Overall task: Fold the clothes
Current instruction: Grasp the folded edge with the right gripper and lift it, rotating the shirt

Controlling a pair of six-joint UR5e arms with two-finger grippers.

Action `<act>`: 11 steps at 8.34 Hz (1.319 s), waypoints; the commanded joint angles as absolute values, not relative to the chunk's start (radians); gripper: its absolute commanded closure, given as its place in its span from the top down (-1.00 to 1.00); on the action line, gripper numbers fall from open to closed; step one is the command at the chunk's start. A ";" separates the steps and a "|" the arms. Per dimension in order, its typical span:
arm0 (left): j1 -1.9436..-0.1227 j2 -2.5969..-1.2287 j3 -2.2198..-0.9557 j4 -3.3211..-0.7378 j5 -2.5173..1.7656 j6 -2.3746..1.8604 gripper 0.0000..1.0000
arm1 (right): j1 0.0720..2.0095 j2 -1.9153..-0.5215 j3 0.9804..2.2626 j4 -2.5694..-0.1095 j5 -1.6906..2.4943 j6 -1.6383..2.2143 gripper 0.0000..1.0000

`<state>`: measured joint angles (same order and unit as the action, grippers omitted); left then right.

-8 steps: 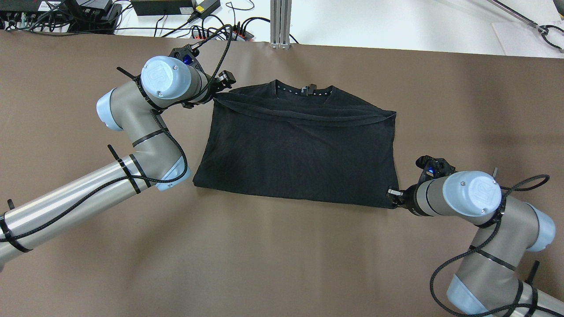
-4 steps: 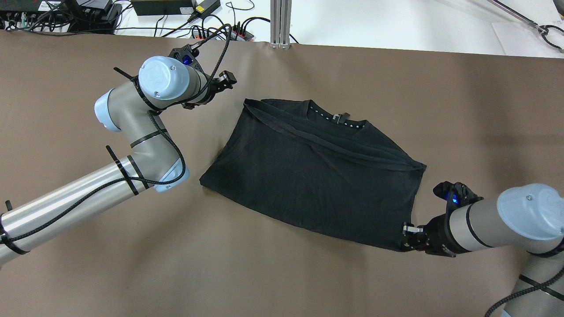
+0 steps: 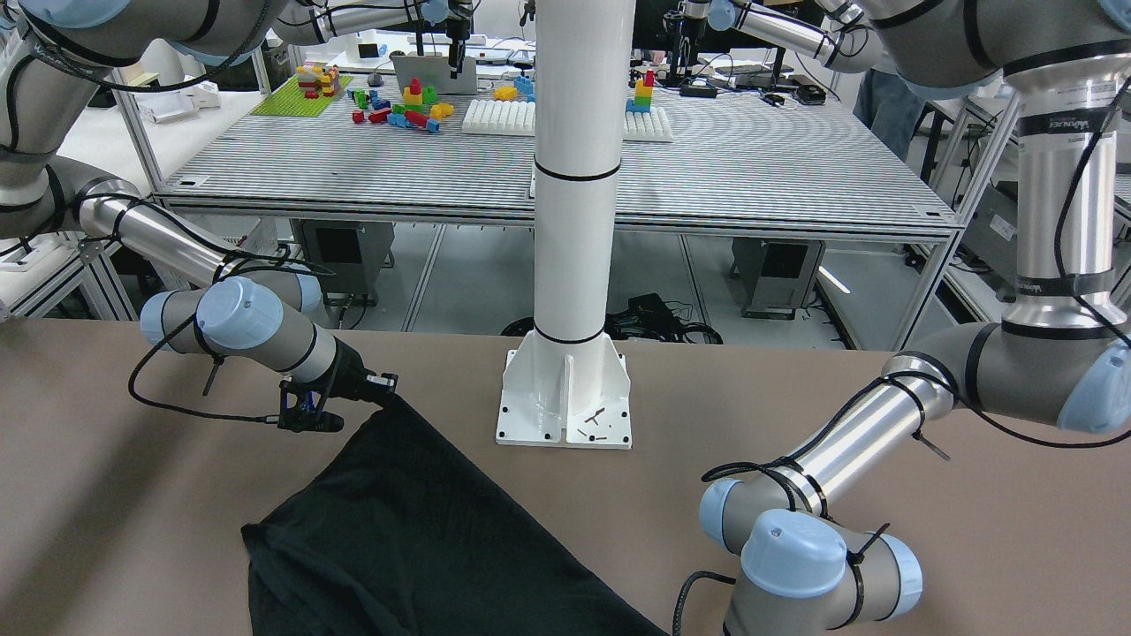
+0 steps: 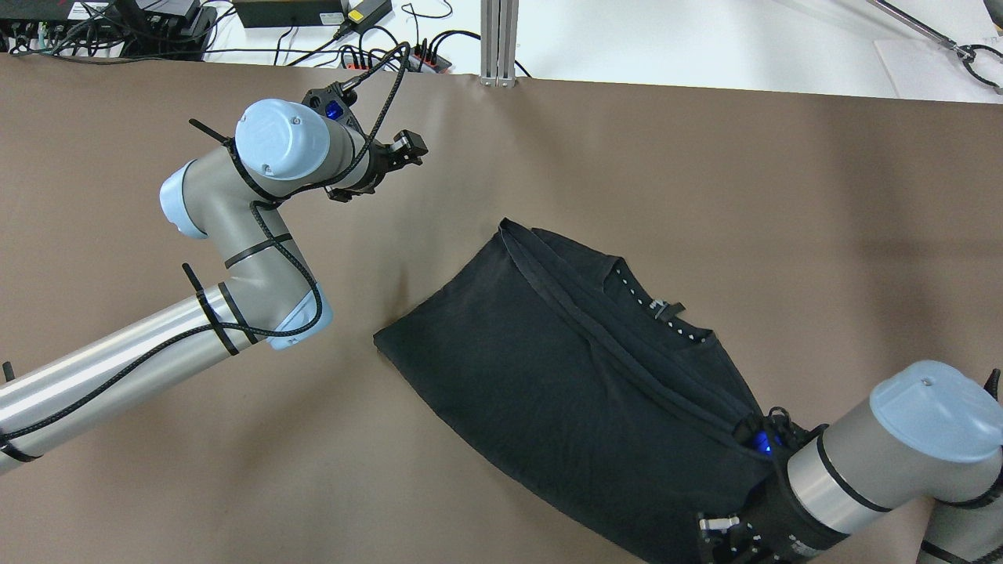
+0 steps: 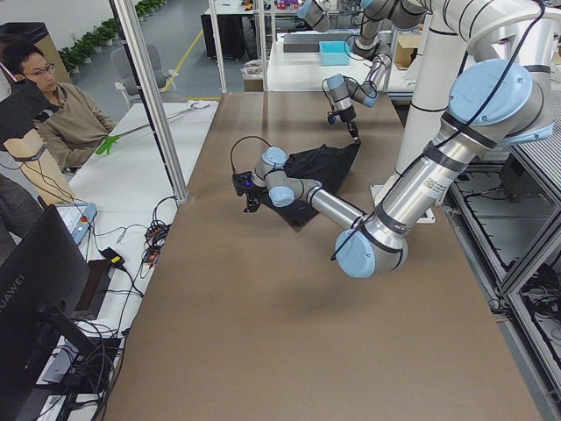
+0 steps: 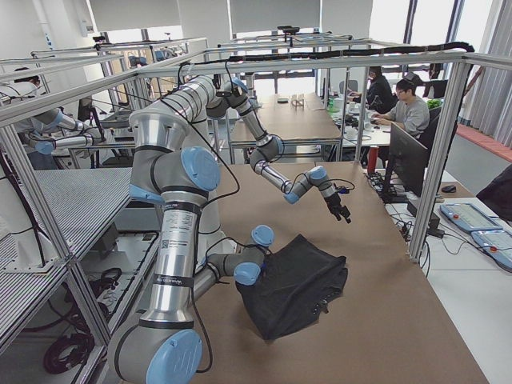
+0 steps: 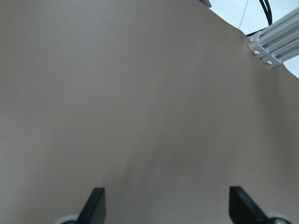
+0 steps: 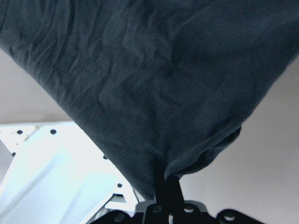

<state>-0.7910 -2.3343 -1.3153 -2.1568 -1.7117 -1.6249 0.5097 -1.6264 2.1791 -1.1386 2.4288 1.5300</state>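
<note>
The black garment [image 4: 564,376] lies skewed on the brown table, collar up, with one corner lifted; it also shows in the front-facing view [image 3: 415,539]. My right gripper [image 4: 717,523] is shut on its near right corner, and holds that corner up close to the white pole's base in the front-facing view [image 3: 385,387]. In the right wrist view the fabric [image 8: 140,84] hangs from the closed fingers [image 8: 168,189]. My left gripper [image 4: 411,147] is open and empty over bare table, well apart from the garment; its fingertips [image 7: 96,205] stand wide apart.
The white pole [image 3: 574,177] stands on its bolted base [image 3: 565,397] at the robot's side of the table. Cables and power strips [image 4: 353,47] lie beyond the far edge, next to an aluminium post [image 4: 499,39]. An operator [image 5: 53,105] sits beside the table.
My left gripper has stayed open and stayed put. My right gripper has dragged the near right corner toward the robot, sliding and turning the garment.
</note>
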 commanded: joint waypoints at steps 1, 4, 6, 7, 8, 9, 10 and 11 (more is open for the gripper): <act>-0.782 -2.264 -1.426 -2.157 -1.746 -1.632 0.86 | 0.382 -1.606 2.209 -1.138 2.485 1.532 0.90; -0.728 -2.211 -1.497 -2.157 -1.755 -1.672 0.86 | 0.390 -1.589 2.209 -1.138 2.433 1.532 0.90; -0.662 -2.093 -1.650 -2.157 -1.732 -1.729 0.86 | 0.481 -1.572 2.207 -1.138 2.340 1.531 0.90; -0.600 -2.045 -1.701 -2.157 -1.664 -1.742 0.87 | 0.521 -1.557 2.207 -1.138 2.280 1.531 0.90; -0.541 -2.031 -1.712 -2.157 -1.587 -1.776 0.87 | 0.561 -1.555 2.204 -1.144 2.255 1.529 0.90; -0.508 -2.005 -1.712 -2.157 -1.571 -1.787 0.86 | 0.599 -1.554 2.198 -1.150 2.256 1.525 0.90; -0.482 -1.976 -1.713 -2.158 -1.566 -1.795 0.86 | 0.613 -1.540 2.191 -1.150 2.255 1.522 0.90; -0.463 -1.955 -1.713 -2.158 -1.553 -1.814 0.85 | 0.614 -1.514 2.177 -1.150 2.255 1.523 0.90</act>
